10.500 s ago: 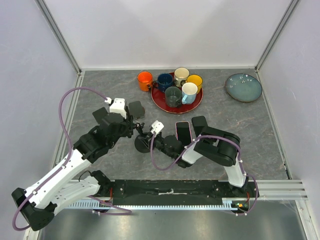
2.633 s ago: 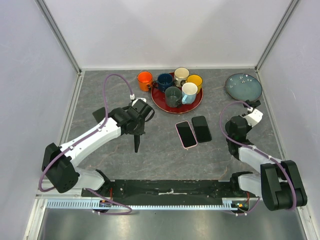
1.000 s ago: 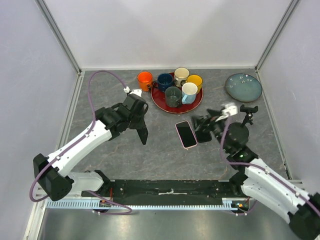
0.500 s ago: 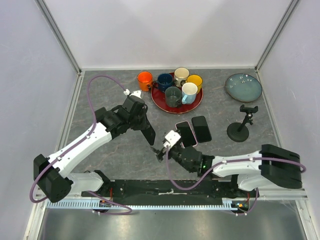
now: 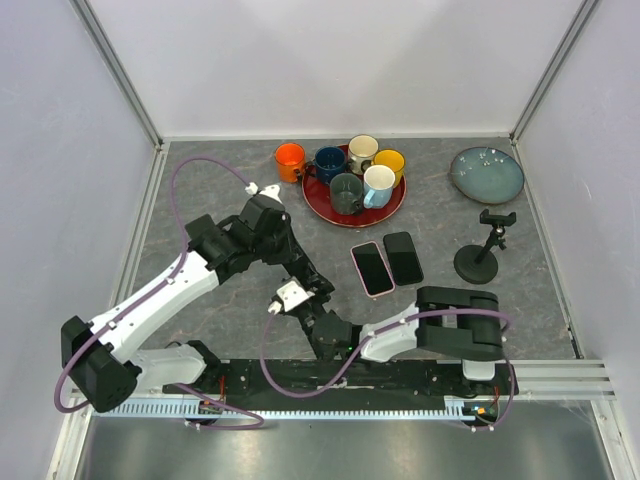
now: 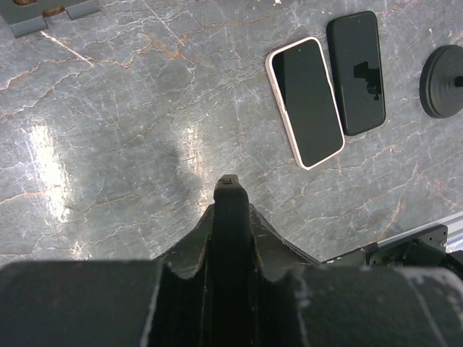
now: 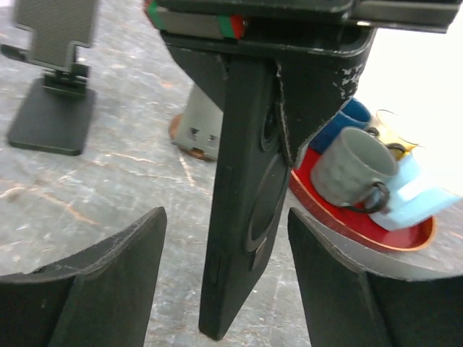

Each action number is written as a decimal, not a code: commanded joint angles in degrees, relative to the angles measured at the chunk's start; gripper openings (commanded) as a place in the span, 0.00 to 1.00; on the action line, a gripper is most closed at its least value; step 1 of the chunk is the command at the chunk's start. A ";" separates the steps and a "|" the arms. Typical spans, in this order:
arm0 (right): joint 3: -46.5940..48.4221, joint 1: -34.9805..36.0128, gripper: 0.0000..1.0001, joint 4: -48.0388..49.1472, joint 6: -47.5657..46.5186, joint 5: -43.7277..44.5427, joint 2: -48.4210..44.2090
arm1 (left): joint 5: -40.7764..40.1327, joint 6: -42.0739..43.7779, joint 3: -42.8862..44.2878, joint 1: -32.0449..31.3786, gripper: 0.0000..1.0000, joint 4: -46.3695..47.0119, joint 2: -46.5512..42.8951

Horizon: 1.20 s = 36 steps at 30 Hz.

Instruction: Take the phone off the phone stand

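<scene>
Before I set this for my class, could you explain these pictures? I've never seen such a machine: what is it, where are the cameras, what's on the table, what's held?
Two robot arms are bolted at the near edge of a grey marbled table. One picture looks down from above; the other two come from a camera on each arm's wrist. The left gripper is shut on a slim dark phone, held upright. The right gripper is open, one finger either side of that phone. Lying flat are a pink-cased phone and a black phone. Also there: a red round tray of mugs, a blue-grey plate and a black round-based stand.
</scene>
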 commanded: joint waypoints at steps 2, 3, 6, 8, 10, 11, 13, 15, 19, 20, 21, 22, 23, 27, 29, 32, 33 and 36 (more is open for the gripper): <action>5.55 0.07 0.64 11.77 -10.84 9.13 5.15 | 1.47 -2.10 0.16 0.26 0.02 4.14 -3.60; 6.34 0.08 0.58 11.86 -11.19 9.31 5.68 | 1.56 -2.10 0.25 0.17 0.02 3.96 -3.78; 6.96 0.07 0.26 11.86 -11.72 9.14 6.22 | 1.83 -1.57 0.34 0.17 0.02 3.96 -3.96; 6.79 0.08 0.03 10.73 -10.94 9.22 5.52 | 1.39 -1.31 0.69 0.17 0.05 3.61 -4.04; 6.18 0.08 0.00 7.66 -8.05 8.61 3.85 | -0.10 -0.69 0.95 0.26 0.18 3.35 -4.22; 5.30 0.08 0.00 5.90 -6.12 6.87 2.88 | -0.80 0.09 1.47 0.26 0.25 2.91 -4.39; 4.42 -0.01 0.00 -2.69 -1.55 4.93 -0.44 | -3.60 1.06 2.35 0.43 0.54 2.21 -4.83; 3.54 -0.62 0.00 -13.29 7.23 0.80 -2.91 | -6.07 3.17 4.20 0.70 0.68 0.63 -5.45; 3.80 -3.70 0.00 -29.51 20.77 -8.60 -8.53 | -15.54 6.51 6.22 2.01 0.87 -0.17 -9.31; 3.45 -4.31 0.00 -31.62 22.54 -10.71 -9.51 | -17.49 7.74 6.22 2.28 0.88 0.00 -11.58; 3.36 -5.80 0.00 -35.56 26.56 -15.08 -11.17 | -19.69 8.36 6.14 2.45 0.89 0.79 -12.65; 3.45 -6.77 0.00 -37.77 28.34 -17.47 -11.88 | -24.06 9.23 5.88 2.63 0.90 1.41 -13.61; 3.45 -7.82 0.00 -39.80 30.44 -19.58 -12.59 | -25.93 11.33 5.26 2.72 0.91 2.20 -15.71; 2.74 -15.28 0.00 -47.35 41.15 -34.15 -16.36 | -30.43 16.44 3.24 2.89 0.92 6.06 -20.81; 2.66 -17.75 0.00 -48.95 43.81 -38.48 -17.07 | -31.48 17.93 1.40 2.89 0.92 7.47 -23.02; 2.22 -23.19 0.00 -50.36 49.34 -44.90 -17.95 | -33.15 19.69 -1.93 2.89 0.91 9.40 -28.73; 2.13 -24.35 0.00 -50.45 50.75 -46.83 -17.87 | -33.50 20.14 -2.73 2.89 0.91 9.85 -31.44; 1.78 -28.03 0.00 -50.54 56.64 -51.59 -16.73 | -34.56 22.33 -6.42 2.89 0.91 12.48 -35.59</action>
